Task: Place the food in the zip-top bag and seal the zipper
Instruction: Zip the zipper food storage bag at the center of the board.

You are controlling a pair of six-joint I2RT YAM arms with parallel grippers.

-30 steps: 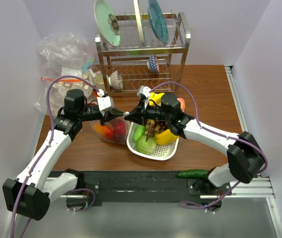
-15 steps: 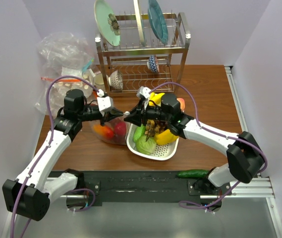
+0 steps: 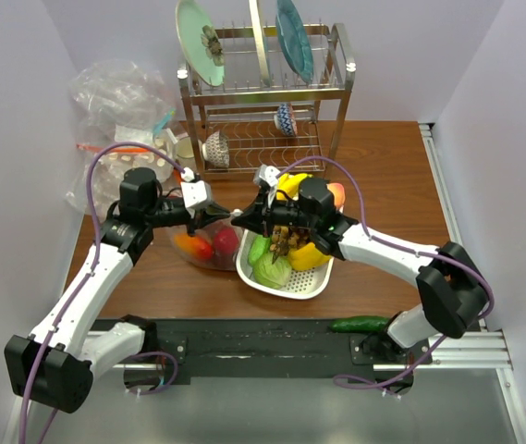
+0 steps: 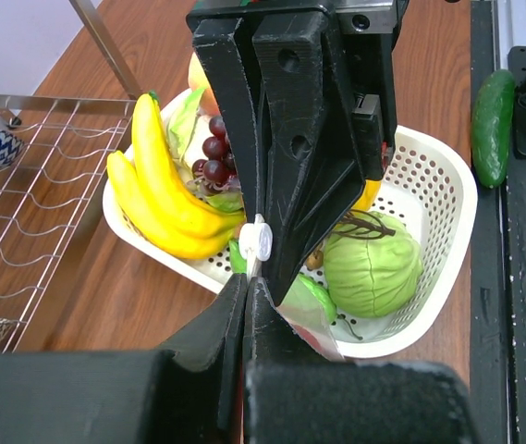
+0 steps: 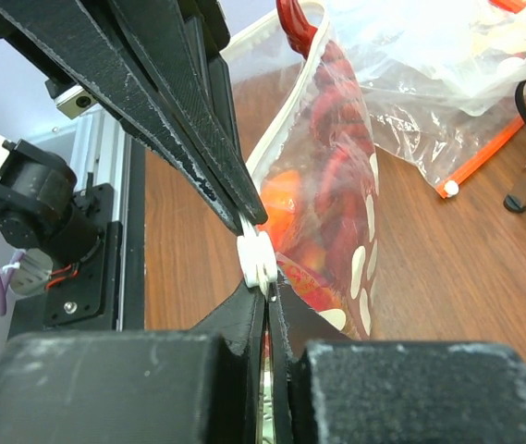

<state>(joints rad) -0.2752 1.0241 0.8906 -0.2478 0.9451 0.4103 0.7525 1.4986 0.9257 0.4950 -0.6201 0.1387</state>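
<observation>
The zip-top bag (image 3: 202, 248) stands on the table left of the white tray, with red and orange food (image 3: 224, 240) inside. In the right wrist view, a red lobster (image 5: 332, 157) and an orange piece (image 5: 286, 208) show through the dotted bag (image 5: 364, 231). My left gripper (image 3: 218, 218) and right gripper (image 3: 238, 218) meet tip to tip over the bag's top. Both are shut on the zipper (image 5: 276, 120) edge. The white slider (image 4: 255, 242) sits between their tips and also shows in the right wrist view (image 5: 258, 259). My left gripper (image 4: 246, 282) and right gripper (image 5: 269, 301) each pinch thin plastic.
The white tray (image 3: 311, 285) holds yellow bananas (image 4: 156, 185), a green cabbage (image 4: 373, 264) and dark grapes (image 4: 214, 153). A cucumber (image 3: 360, 324) lies on the black base rail. A dish rack (image 3: 263, 92) stands behind. A bulky clear bag (image 3: 119, 102) lies at the back left.
My right arm has shifted very slightly to the left. Both grippers stay shut at the bag's top.
</observation>
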